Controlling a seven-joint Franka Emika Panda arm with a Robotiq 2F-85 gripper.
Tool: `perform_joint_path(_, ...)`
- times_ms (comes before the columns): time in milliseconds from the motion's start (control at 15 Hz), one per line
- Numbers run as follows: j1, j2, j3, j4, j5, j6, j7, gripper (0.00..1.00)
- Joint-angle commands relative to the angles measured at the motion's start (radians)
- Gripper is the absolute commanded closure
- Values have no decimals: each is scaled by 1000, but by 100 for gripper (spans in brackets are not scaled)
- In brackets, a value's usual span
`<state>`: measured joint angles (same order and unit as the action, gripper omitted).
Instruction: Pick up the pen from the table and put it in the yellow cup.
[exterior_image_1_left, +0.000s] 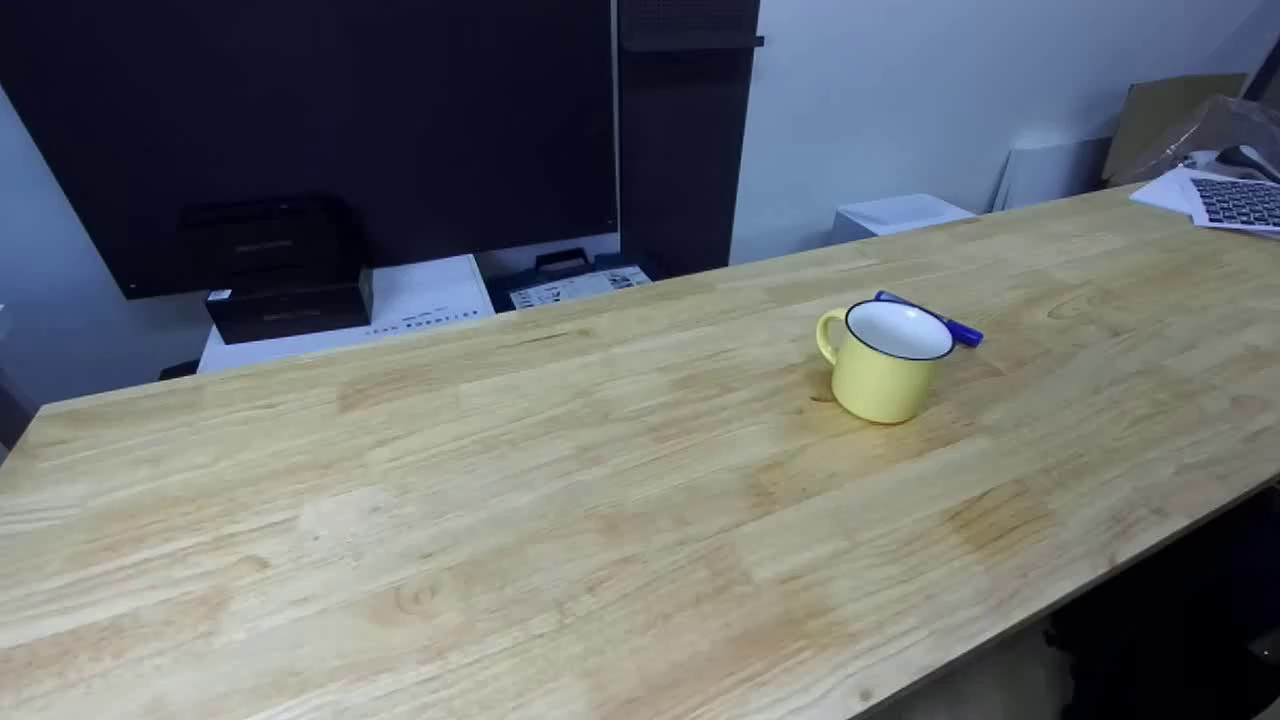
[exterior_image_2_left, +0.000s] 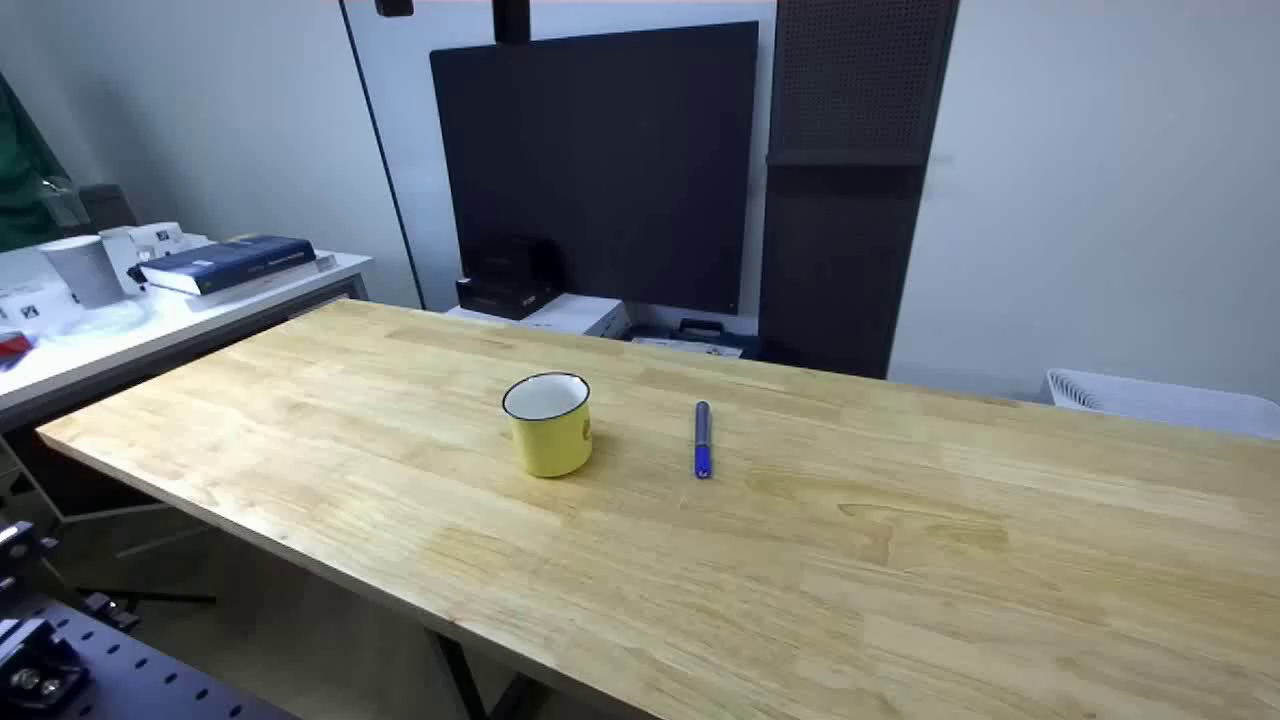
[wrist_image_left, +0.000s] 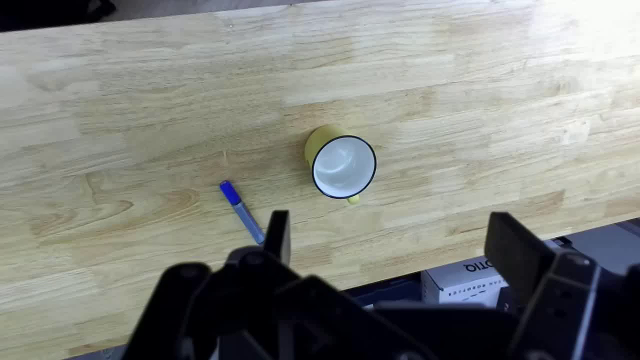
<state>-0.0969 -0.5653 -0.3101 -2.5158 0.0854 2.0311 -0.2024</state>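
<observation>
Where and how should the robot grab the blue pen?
Probably around the middle, straight from above: the blue pen lies flat on the table, so the open gripper could close across its narrow width. The yellow cup stands apart from it, likely leaving room.

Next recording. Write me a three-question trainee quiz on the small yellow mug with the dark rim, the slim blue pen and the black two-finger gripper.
1. Short answer: in an exterior view, which partly hides the other, the small squat yellow mug or the short, slim blue pen?
2. True or false: the pen lies inside the mug.
3. Multiple choice: in the wrist view, the black two-finger gripper is:
A) shut on the pen
B) open, holding nothing
C) shut on the mug's handle

Key
1. The mug.
2. False; the pen lies on the long light-wood table, beside the mug and apart from it.
3. B.
</observation>
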Motion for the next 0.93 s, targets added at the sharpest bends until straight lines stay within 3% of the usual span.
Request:
perform_joint_path(0, -24, 5, 21, 2, 14, -3, -11, 0)
perform_joint_path(733, -24, 5, 21, 2, 14, -3, -11, 0)
perform_joint_path(867, -33, 57, 11, 18, -6, 70, -26, 0)
